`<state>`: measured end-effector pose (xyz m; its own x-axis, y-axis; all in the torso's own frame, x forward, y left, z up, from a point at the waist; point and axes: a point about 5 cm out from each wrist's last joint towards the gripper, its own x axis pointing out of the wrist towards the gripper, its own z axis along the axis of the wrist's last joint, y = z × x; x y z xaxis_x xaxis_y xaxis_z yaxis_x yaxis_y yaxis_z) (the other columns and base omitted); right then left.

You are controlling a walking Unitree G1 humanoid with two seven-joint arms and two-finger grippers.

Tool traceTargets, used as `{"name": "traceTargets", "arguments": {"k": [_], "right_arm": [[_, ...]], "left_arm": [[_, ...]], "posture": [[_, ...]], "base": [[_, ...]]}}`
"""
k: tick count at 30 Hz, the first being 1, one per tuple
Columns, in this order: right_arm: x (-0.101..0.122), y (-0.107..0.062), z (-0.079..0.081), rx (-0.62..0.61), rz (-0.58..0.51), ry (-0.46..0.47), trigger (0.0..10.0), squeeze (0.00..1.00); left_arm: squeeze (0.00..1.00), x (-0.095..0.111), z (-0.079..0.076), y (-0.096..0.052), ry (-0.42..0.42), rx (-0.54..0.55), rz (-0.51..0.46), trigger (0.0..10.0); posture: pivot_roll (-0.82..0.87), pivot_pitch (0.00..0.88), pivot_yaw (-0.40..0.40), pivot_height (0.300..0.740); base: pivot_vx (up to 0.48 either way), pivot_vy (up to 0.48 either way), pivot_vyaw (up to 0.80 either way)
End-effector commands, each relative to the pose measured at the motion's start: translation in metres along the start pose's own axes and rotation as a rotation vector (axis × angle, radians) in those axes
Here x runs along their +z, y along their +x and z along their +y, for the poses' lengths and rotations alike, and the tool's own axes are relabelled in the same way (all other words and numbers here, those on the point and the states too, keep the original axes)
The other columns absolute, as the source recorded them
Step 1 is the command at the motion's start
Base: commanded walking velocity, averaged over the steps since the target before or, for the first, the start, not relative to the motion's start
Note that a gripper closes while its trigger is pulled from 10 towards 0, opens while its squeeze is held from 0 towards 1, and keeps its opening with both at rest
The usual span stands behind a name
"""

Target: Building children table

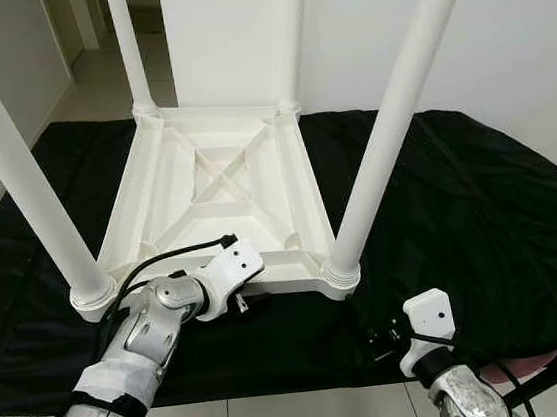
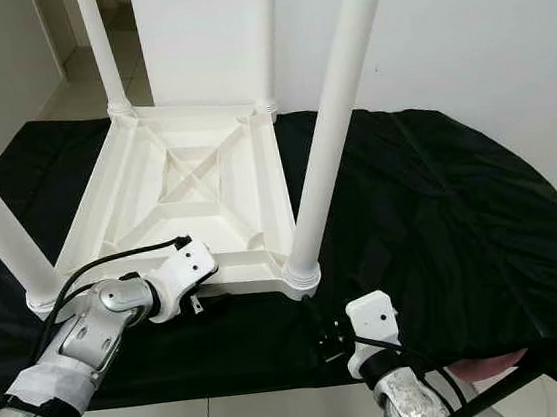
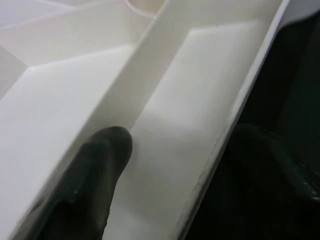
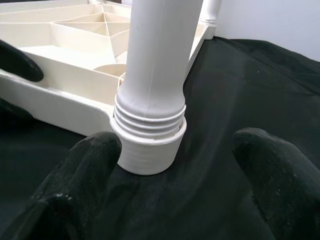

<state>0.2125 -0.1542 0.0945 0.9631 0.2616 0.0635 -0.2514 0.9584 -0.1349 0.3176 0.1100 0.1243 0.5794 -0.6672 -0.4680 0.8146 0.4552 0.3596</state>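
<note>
Standing inverted on black cloth: table top, four legs fitted. Left gripper straddles near rim; right gripper wide before near right leg, thread showing.

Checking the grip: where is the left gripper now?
The left gripper is at the upturned tabletop's near rim, between the two nearest legs, one finger inside the rim channel.

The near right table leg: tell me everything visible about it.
The leg is a white, smooth plastic-looking tube, standing upright in the near right corner socket of the upturned tabletop on the black cloth. Its lower end shows threaded rings just above the socket collar, so it looks not fully screwed in. The right gripper is open in front of the socket, not touching it.
</note>
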Motion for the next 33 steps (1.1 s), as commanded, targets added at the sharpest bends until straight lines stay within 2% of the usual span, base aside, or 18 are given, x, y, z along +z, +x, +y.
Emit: {"name": "traceTargets", "arguments": {"k": [1, 2, 4, 5, 7, 8, 9, 10, 12, 13, 17, 18, 21, 22, 30, 31, 32, 33], "right_arm": [[-0.004, -0.001, -0.001, 0.003, 0.025, 0.017, 10.0, 0.00], [-0.004, -0.001, -0.002, 0.004, 0.027, 0.031, 10.0, 0.61], [-0.004, -0.001, -0.002, 0.005, 0.028, 0.041, 10.0, 0.61], [-0.003, 0.000, -0.002, 0.009, 0.027, 0.068, 10.0, 1.00], [-0.003, 0.000, -0.002, 0.015, 0.024, 0.097, 10.0, 1.00], [-0.002, 0.001, -0.003, 0.003, 0.026, 0.083, 10.0, 1.00], [-0.002, 0.001, -0.003, 0.003, 0.026, 0.083, 10.0, 1.00], [-0.001, 0.001, -0.004, -0.001, 0.028, 0.068, 10.0, 0.65], [-0.001, 0.002, -0.005, -0.003, 0.028, 0.058, 10.0, 0.65], [0.001, 0.003, -0.006, -0.007, 0.023, 0.048, 10.0, 0.00], [0.009, 0.009, -0.008, -0.009, -0.008, 0.047, 10.0, 0.00], [0.012, 0.010, -0.007, 0.006, -0.025, 0.048, 0.0, 0.00], [0.015, 0.010, -0.005, 0.027, -0.040, 0.047, 0.0, 0.00], [0.015, 0.011, -0.005, 0.022, -0.038, 0.047, 10.0, 0.00], [0.020, 0.018, -0.006, -0.002, -0.056, 0.059, 10.0, 0.00], [0.023, 0.020, -0.007, -0.004, -0.065, 0.064, 10.0, 1.00], [0.024, 0.022, -0.007, -0.006, -0.069, 0.061, 10.0, 1.00], [0.026, 0.025, -0.006, -0.009, -0.074, 0.060, 10.0, 0.37]], "left_arm": [[1.00, 0.017, 0.004, -0.011, -0.054, -0.011, -0.120, 10.0], [1.00, 0.024, -0.001, -0.015, -0.051, -0.044, -0.170, 10.0], [1.00, 0.028, -0.005, -0.018, -0.045, -0.067, -0.201, 10.0], [1.00, 0.033, -0.009, -0.020, -0.011, -0.067, -0.246, 10.0], [1.00, 0.038, -0.013, -0.022, 0.027, -0.057, -0.288, 10.0], [0.00, 0.042, -0.016, -0.025, 0.028, -0.057, -0.322, 10.0], [0.00, 0.042, -0.016, -0.025, 0.028, -0.057, -0.322, 10.0], [0.00, 0.046, -0.019, -0.027, 0.011, -0.048, -0.358, 10.0], [0.00, 0.049, -0.021, -0.030, -0.001, -0.041, -0.382, 10.0], [0.00, 0.053, -0.021, -0.033, -0.020, -0.012, -0.420, 10.0], [0.00, 0.059, -0.015, -0.038, -0.087, 0.155, -0.472, 10.0], [0.00, 0.058, -0.014, -0.039, -0.115, 0.198, -0.474, 10.0], [0.00, 0.057, -0.014, -0.042, -0.142, 0.244, -0.473, 10.0], [0.00, 0.055, -0.014, -0.043, -0.145, 0.259, -0.464, 10.0], [0.00, 0.054, -0.012, -0.047, -0.159, 0.293, -0.455, 10.0], [0.00, 0.056, -0.011, -0.047, -0.161, 0.300, -0.460, 10.0], [0.00, 0.059, -0.011, -0.047, -0.163, 0.305, -0.465, 10.0], [0.00, 0.061, -0.011, -0.047, -0.163, 0.310, -0.473, 10.0]], "posture": [[-0.03, 0.000, -0.056, 0.740], [-0.03, 0.000, -0.060, 0.740], [-0.03, 0.000, -0.060, 0.740], [-0.02, 0.000, -0.069, 0.740], [-0.02, 0.000, -0.069, 0.740], [-0.03, 0.000, -0.073, 0.740], [-0.03, 0.000, -0.073, 0.740], [-0.02, 0.000, -0.076, 0.740], [-0.02, 0.000, -0.076, 0.740], [-0.02, 0.000, -0.079, 0.740], [-0.02, 0.000, -0.083, 0.740], [-0.02, 0.000, -0.085, 0.740], [-0.01, 0.000, -0.089, 0.740], [-0.01, 0.000, -0.090, 0.740], [0.00, 0.000, -0.096, 0.740], [0.00, 0.000, -0.097, 0.740], [0.00, 0.000, -0.099, 0.740], [0.00, 0.000, -0.099, 0.740]], "base": [[0.000, 0.000, 0.00], [0.000, 0.000, 0.00], [0.000, 0.000, 0.00], [0.000, 0.000, 0.00], [0.000, 0.000, 0.00], [0.000, 0.000, 0.00], [0.000, 0.000, 0.00], [0.000, 0.000, 0.00], [0.000, 0.000, 0.00], [0.000, 0.000, 0.00], [0.000, 0.000, 0.00], [0.000, 0.000, 0.00], [0.000, 0.000, 0.00], [0.000, 0.000, 0.00], [0.000, 0.000, 0.00], [0.000, 0.000, 0.00], [0.000, 0.000, 0.00], [0.000, 0.000, 0.00]]}}
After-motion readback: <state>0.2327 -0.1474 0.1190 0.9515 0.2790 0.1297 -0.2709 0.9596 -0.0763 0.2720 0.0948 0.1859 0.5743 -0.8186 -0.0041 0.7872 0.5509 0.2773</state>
